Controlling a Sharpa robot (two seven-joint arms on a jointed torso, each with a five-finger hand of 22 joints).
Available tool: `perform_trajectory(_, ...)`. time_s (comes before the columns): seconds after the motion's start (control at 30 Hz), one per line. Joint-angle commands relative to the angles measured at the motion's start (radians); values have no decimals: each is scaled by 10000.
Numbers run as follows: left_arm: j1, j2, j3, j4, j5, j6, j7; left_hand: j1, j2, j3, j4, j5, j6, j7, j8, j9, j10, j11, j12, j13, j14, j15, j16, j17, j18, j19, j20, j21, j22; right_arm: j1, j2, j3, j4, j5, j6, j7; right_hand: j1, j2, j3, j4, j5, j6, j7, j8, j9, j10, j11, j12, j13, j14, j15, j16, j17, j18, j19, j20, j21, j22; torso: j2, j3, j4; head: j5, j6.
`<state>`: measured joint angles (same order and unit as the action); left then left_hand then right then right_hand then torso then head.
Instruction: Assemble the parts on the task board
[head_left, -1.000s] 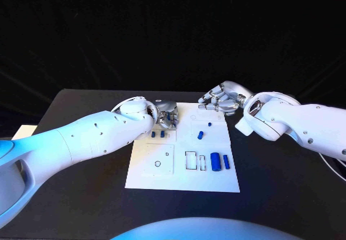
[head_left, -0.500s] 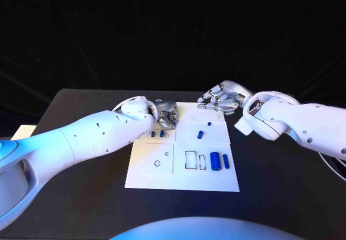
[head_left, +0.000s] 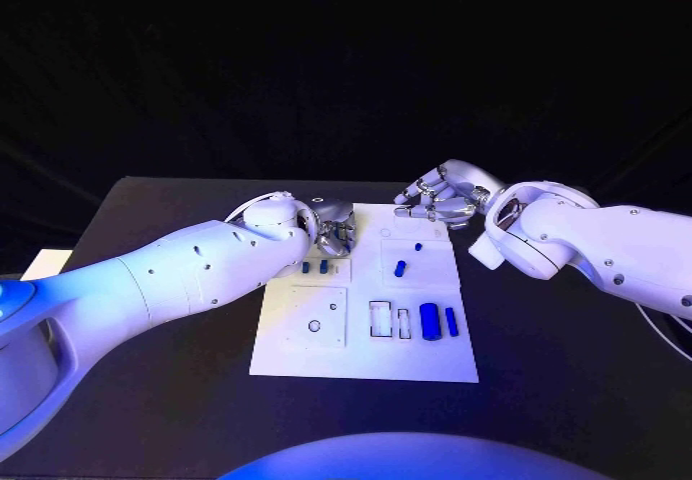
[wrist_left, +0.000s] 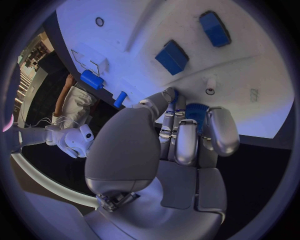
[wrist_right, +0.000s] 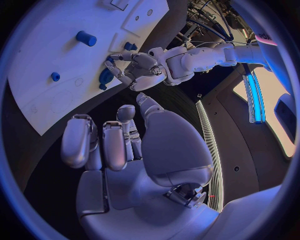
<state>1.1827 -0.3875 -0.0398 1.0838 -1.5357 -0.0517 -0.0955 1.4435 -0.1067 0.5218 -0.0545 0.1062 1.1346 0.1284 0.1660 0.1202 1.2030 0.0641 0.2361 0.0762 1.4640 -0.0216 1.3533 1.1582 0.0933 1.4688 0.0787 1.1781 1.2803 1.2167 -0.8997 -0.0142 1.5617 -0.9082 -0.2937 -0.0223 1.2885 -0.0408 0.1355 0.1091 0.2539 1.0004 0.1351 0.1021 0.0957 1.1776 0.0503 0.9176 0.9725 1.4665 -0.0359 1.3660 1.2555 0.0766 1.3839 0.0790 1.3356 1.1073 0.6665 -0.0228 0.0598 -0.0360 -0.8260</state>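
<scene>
matt white task board (head_left: 364, 345), glossy silver metal left hand (wrist_left: 181, 132), matt black table (head_left: 173, 400)

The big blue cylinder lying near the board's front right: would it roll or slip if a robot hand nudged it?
The blue cylinder lies on its side on the flat white board, so it probably rolls sideways. It looks smooth and rigid, perhaps slippery.

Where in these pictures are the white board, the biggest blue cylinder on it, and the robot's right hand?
task board (head_left: 361, 362), head view, bare near edge.
large blue cylinder (head_left: 430, 322), head view, middle of its body.
right hand (head_left: 440, 200), head view, middle of the silver hand.
</scene>
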Motion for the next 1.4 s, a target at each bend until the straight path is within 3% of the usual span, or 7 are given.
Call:
perform_trajectory(0.03,-61,-148,-2,132,-30,-114,-112,-58,-29,130,-41,-2,66,1,20,32,177,-93,-17,123,314,-63,-1,-38,-130,136,-71,94,60,-6,5,1,5,-28,84,89,50,88,-16,51,46,-55,43,-19,-10,-40,1,-42,-13,380,84,-44,-11,149,-67,-29,-47,-17,-10,-3,13,-19,21)
perform_trajectory(0.13,-52,-296,60,314,71,-204,-147,-132,-59,220,-89,3,61,17,-16,33,180,-81,-85,133,311,-53,-8,-70,-136,129,-68,122,94,-6,-1,1,4,-28,81,88,50,88,-16,51,46,-55,43,-19,-10,-40,1,-42,-13,380,84,-44,-11,149,-67,-29,-47,-17,-19,6,25,-27,13)
perform_trajectory(0.3,21,-727,299,851,310,-400,-226,-212,-87,265,-112,-3,59,33,-44,34,180,-66,-141,140,309,-44,-11,-92,-140,125,-63,147,122,-6,-1,1,-8,-29,76,96,70,102,-8,52,62,-48,42,-14,-8,-22,1,-15,1,383,82,-45,-5,147,-62,-30,-48,-11,-23,3,29,-9,24)
perform_trajectory(0.53,293,-1542,503,1628,639,-465,-372,-260,-106,279,-123,-7,63,41,-56,37,186,-61,-169,146,310,-39,-7,-96,-146,127,-59,180,152,-8,5,1,-35,-29,71,107,70,102,-8,52,62,-48,42,-14,-8,-22,1,-15,1,383,82,-45,-5,147,-62,-30,-48,-11,-48,15,91,18,34)
perform_trajectory(0.67,372,-1818,520,1746,709,-273,-421,-294,-124,282,-130,-12,69,40,-63,39,194,-60,-186,151,307,-37,-15,-118,-151,128,-56,203,174,-9,3,1,-37,-29,70,103,70,102,-8,52,62,-48,42,-14,-8,-22,1,-15,1,383,82,-45,-5,147,-62,-30,-48,-11,-68,21,131,7,32)
perform_trajectory(0.83,384,-1952,494,1667,854,56,-490,-336,-134,286,-131,-14,65,40,-77,40,192,-58,-211,155,305,-34,-19,-132,-147,118,-54,187,167,-10,5,1,-39,-30,68,100,70,102,-8,52,62,-48,42,-14,-8,-22,1,-15,1,383,82,-45,-5,147,-62,-30,-48,-11,-57,9,125,15,48)
perform_trajectory(1.4,78,-1652,375,1162,929,137,-319,-400,-131,290,-122,-20,67,40,-92,43,197,-57,-244,163,299,-32,-30,-166,-145,110,-51,188,176,-25,28,0,-63,-31,66,115,77,106,-6,52,66,-47,43,-12,-8,-28,0,-26,-13,382,82,-54,-16,150,-67,-30,-56,-24,-50,23,105,2,-5)
